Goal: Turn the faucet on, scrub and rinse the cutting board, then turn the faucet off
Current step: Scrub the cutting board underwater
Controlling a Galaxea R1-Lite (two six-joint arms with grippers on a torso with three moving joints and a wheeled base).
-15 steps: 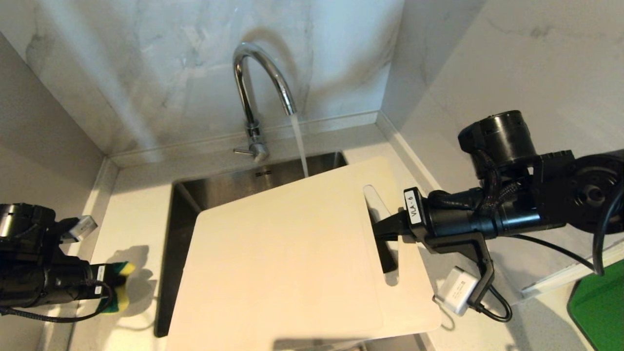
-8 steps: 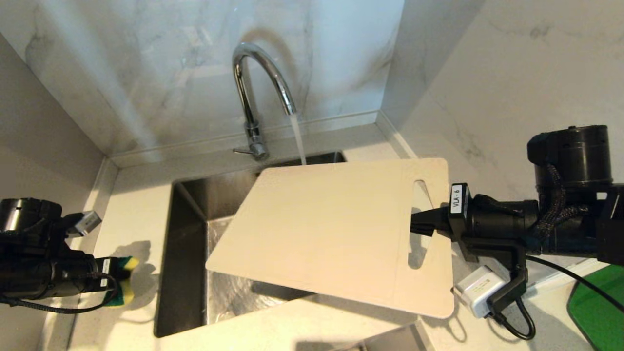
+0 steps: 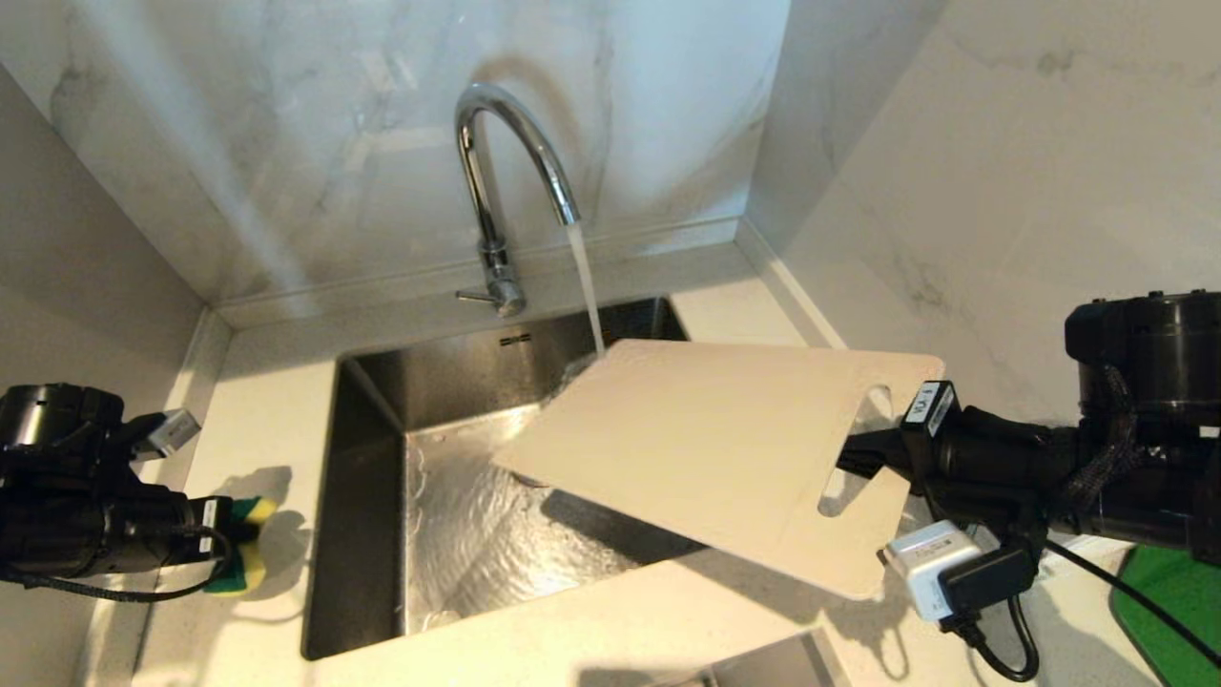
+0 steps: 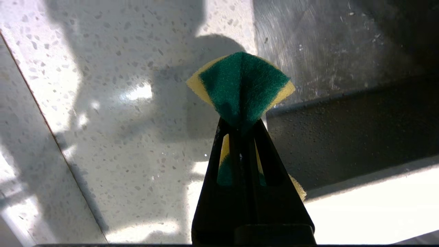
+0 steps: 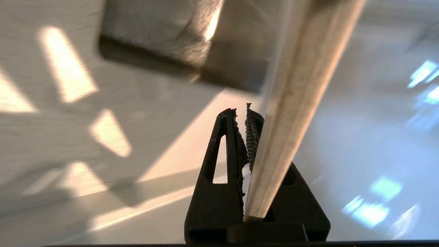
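— Why is the board [image 3: 711, 444] tilted?
— The right pincer [image 3: 858, 456] clamps its handle end, so the far corner meets the faucet [image 3: 506, 172] stream over the sink [image 3: 367, 496].
— The left pincer [image 3: 217, 553]?
— Clamped on a sponge [image 4: 240, 87], above the tabletop [image 3: 258, 420].

Bright light falls on my workspace from above, leaving hard patches on the marble wall [image 3: 286, 143] and a pale countertop [image 3: 258, 401] that nearly washes out. The cutting board [image 3: 706, 448] throws a dark shadow into the sink [image 3: 458, 534]; the faucet [image 3: 496, 191] glints. My right wrist view is smeared — board edge [image 5: 291, 113] and background all soft. My left wrist view is crisp, the sponge [image 4: 240, 82] sharp, its shadow behind it.
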